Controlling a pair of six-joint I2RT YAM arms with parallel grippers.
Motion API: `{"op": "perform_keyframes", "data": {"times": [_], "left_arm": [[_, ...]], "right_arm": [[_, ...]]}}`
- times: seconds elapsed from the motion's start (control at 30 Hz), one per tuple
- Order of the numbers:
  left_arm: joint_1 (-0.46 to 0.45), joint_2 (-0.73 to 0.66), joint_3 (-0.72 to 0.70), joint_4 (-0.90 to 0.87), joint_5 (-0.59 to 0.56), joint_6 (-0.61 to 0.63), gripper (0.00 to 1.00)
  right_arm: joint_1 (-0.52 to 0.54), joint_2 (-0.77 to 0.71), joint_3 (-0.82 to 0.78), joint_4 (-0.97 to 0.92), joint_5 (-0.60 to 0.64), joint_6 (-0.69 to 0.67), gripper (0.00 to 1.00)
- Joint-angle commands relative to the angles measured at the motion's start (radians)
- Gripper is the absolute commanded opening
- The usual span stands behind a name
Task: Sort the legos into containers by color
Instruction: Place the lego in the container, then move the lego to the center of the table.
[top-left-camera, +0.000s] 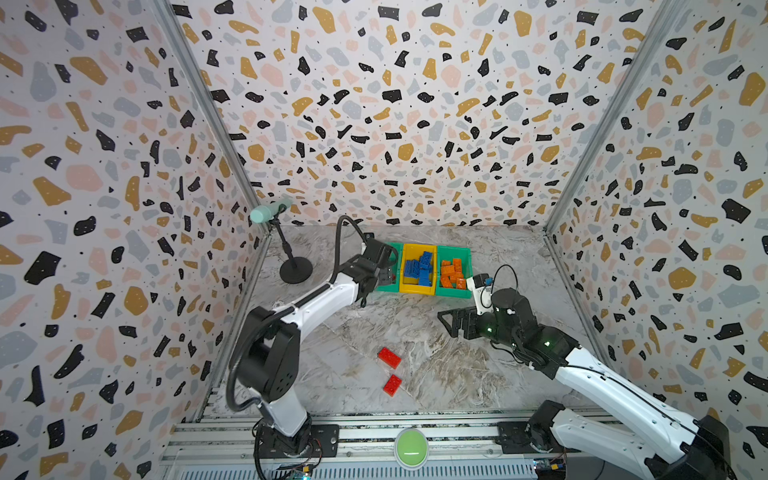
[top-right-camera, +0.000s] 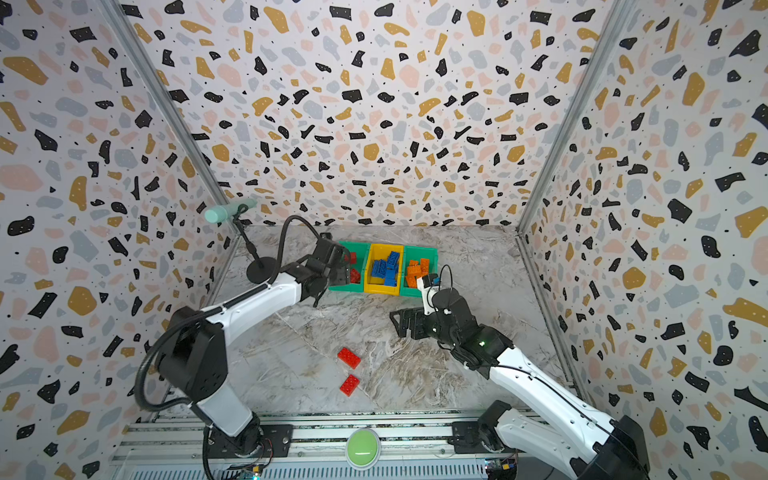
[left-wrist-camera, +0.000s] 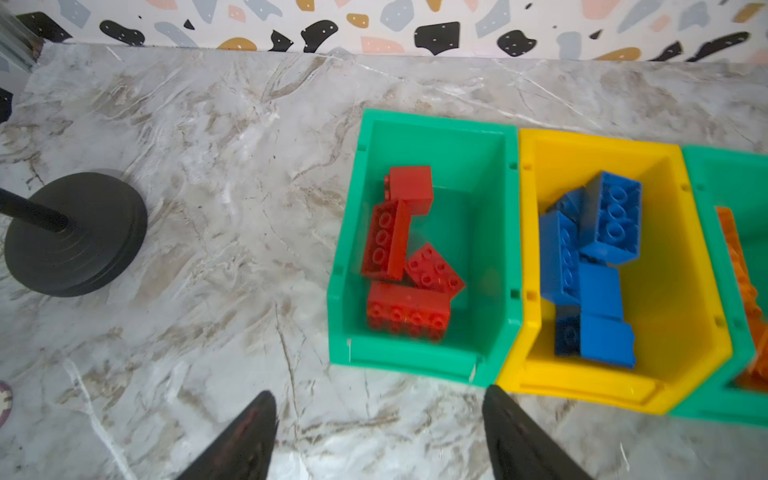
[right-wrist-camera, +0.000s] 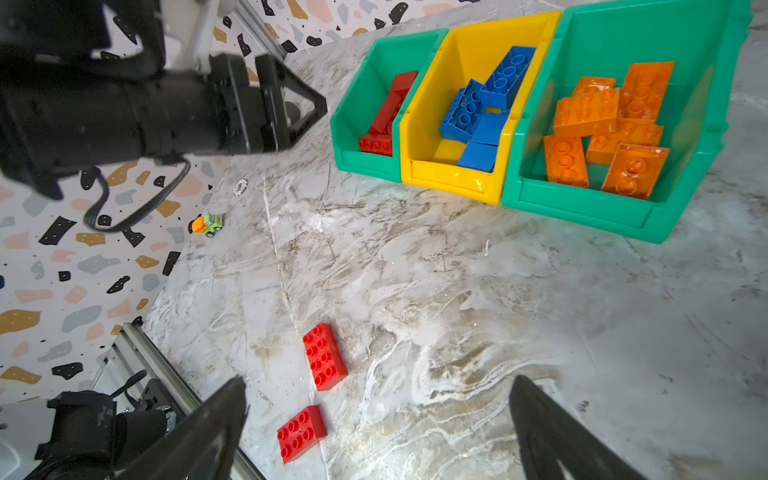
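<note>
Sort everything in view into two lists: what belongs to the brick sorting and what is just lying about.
Job: two loose red bricks; green bin holding red bricks; yellow bin holding blue bricks; other green bin holding orange bricks.
Lying about: toy car; microphone stand; white disc; green button.

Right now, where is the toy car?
Only the right wrist view shows the toy car: on the table, beside the left wall, near a white disc.
</note>
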Motion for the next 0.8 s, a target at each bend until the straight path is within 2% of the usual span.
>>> {"op": "perform_keyframes", "data": {"times": [0.0,0.07,0.2,0.3,0.57,0.77], "left_arm": [[-0.082,-0.104,-0.168,0.043,0.021,0.004,0.85],[-0.15,-0.162,-0.258,0.038,-0.011,0.022,0.94],[-0.293,-0.228,-0.408,0.052,-0.052,0.029,0.96],[-0.361,-0.242,-0.483,0.079,-0.042,0.014,0.98],[-0.453,-0.183,-0.54,0.12,-0.001,0.0,0.98],[-0.494,-0.117,-0.536,0.14,0.002,-0.003,0.97]], "right_arm": [[0.002,-0.008,0.013,0.026,-0.034,0.002,0.99],[0.004,-0.012,0.012,0.024,-0.035,0.005,0.99],[0.015,-0.014,0.012,0.02,-0.037,0.018,0.99],[0.036,-0.018,0.015,0.019,-0.029,0.028,0.99],[0.134,-0.047,0.04,-0.034,0.063,0.059,0.99],[0.151,-0.105,0.02,-0.067,0.098,0.088,0.99]]}}
